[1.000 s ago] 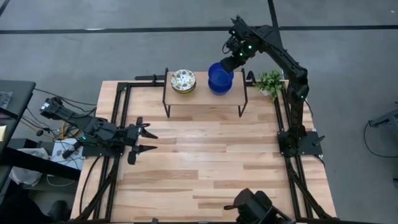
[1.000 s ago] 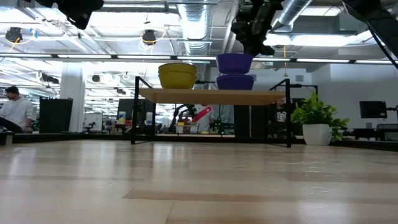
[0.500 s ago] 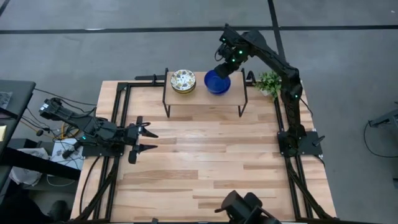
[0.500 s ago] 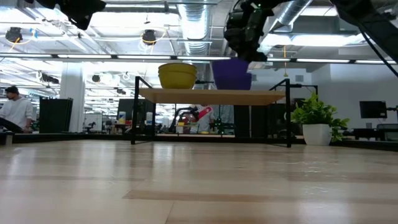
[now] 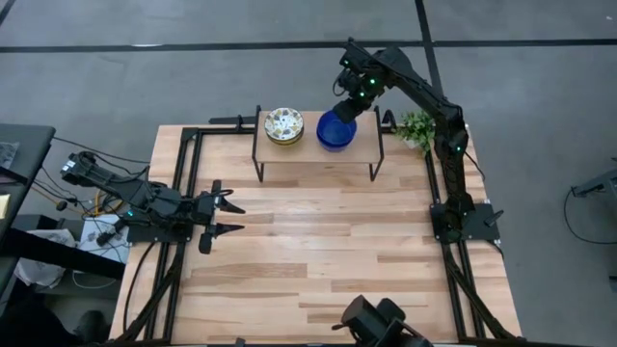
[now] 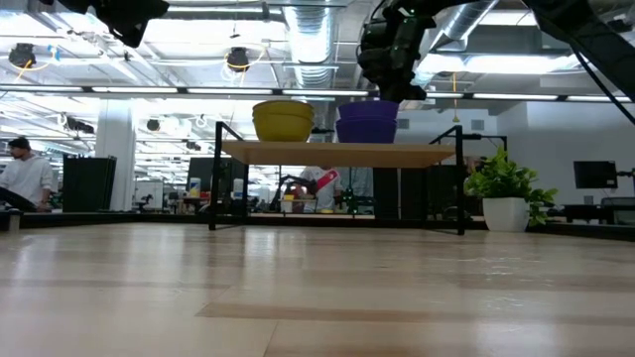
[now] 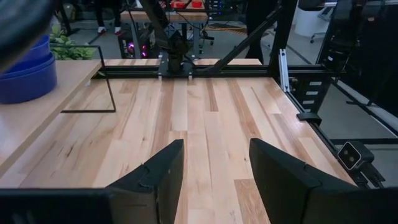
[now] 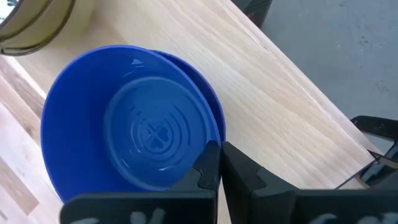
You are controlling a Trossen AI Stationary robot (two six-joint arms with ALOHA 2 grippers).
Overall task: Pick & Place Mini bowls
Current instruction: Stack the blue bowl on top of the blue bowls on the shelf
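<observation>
**Blue bowl seated on its stack, right gripper clenched on the rim**

The worktop (image 5: 318, 251) is bare of bowls — all sit on the raised shelf (image 5: 313, 149) at the upper middle of the high view. The blue stack (image 5: 335, 131) stands right of the floral stack (image 5: 284, 125); how many are in each is unclear. The top blue bowl (image 8: 134, 134) sits upright, mouth up, round, with no long axis. The right gripper (image 8: 219, 165) pinches its rim; letting go looks like what remains. The left gripper (image 5: 224, 216) waits released at the left edge.

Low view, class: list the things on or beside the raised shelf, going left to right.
Patterned bowl stack → blue bowl stack, held by the right gripper → potted plant.
</observation>
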